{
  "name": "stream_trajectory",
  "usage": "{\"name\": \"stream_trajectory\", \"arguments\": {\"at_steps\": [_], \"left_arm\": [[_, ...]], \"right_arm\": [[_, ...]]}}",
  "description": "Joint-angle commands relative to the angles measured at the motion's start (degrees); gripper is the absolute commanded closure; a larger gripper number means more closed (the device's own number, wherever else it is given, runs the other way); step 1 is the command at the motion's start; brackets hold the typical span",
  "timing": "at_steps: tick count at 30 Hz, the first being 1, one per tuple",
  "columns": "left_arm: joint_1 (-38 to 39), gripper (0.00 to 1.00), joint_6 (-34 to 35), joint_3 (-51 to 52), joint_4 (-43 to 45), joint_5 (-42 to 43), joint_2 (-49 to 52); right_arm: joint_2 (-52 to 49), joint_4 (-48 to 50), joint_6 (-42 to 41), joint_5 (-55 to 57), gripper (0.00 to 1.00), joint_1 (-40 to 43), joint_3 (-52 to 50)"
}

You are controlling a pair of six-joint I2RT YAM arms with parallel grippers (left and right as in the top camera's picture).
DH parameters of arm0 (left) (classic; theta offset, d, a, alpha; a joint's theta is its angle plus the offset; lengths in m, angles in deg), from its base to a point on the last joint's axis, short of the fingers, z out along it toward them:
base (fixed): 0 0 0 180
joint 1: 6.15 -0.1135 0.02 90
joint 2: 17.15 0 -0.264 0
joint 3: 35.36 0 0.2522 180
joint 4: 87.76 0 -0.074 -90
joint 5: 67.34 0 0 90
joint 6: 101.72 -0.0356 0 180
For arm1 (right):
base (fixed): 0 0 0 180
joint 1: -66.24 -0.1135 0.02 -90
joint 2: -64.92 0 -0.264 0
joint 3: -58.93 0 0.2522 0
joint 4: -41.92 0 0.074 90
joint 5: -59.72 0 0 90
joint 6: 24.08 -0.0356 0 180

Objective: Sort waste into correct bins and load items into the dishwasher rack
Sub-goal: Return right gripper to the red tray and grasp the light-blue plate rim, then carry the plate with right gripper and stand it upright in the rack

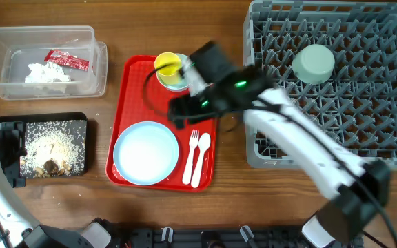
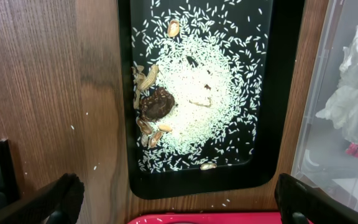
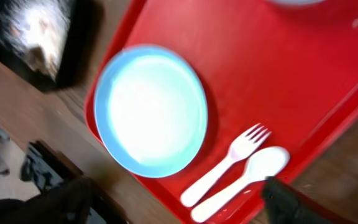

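On the red tray (image 1: pixel 133 89) lie a pale blue plate (image 1: pixel 146 153), a white fork (image 1: pixel 191 155) and a spoon (image 1: pixel 200 158). A yellow cup (image 1: pixel 167 64) sits in a small light blue bowl (image 1: pixel 174 84). My right gripper (image 3: pixel 179 202) hovers open and empty above the tray, just beyond the heads of the fork (image 3: pixel 225 163) and spoon (image 3: pixel 247 177). A mint green bowl (image 1: pixel 313 63) rests upside down in the grey dishwasher rack (image 1: pixel 364 103). My left gripper (image 2: pixel 178 186) is wide open above the black tray (image 2: pixel 197 183) of rice and brown scraps (image 2: pixel 156 104).
The clear tub (image 1: pixel 5 48) at the back left holds crumpled tissue (image 1: pixel 47 74) and a red sachet (image 1: pixel 67 60). The right arm stretches from the front right across the rack's near-left corner. Loose rice grains dot the wood around the black tray.
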Motion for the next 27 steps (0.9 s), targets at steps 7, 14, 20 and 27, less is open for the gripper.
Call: {"name": "stream_trajectory", "arguments": {"at_steps": [7,14,20,27], "left_arm": [[-0.31,0.00,0.11,-0.59,-0.02,-0.15,-0.04],[-0.31,0.00,0.11,-0.59,-0.02,-0.15,-0.04],[-0.31,0.00,0.11,-0.59,-0.02,-0.15,-0.04],[-0.31,0.00,0.11,-0.59,-0.02,-0.15,-0.04]], "right_arm": [[-15.21,2.86,-6.45,3.98,0.50,-5.66,-0.61],[-21.18,5.38,-7.56,2.03,0.54,-6.97,-0.63],[-21.46,5.77,-9.07,4.81,0.58,-6.97,-1.11],[-21.46,11.96,-12.20,4.76,0.67,-7.08,-6.67]]}}
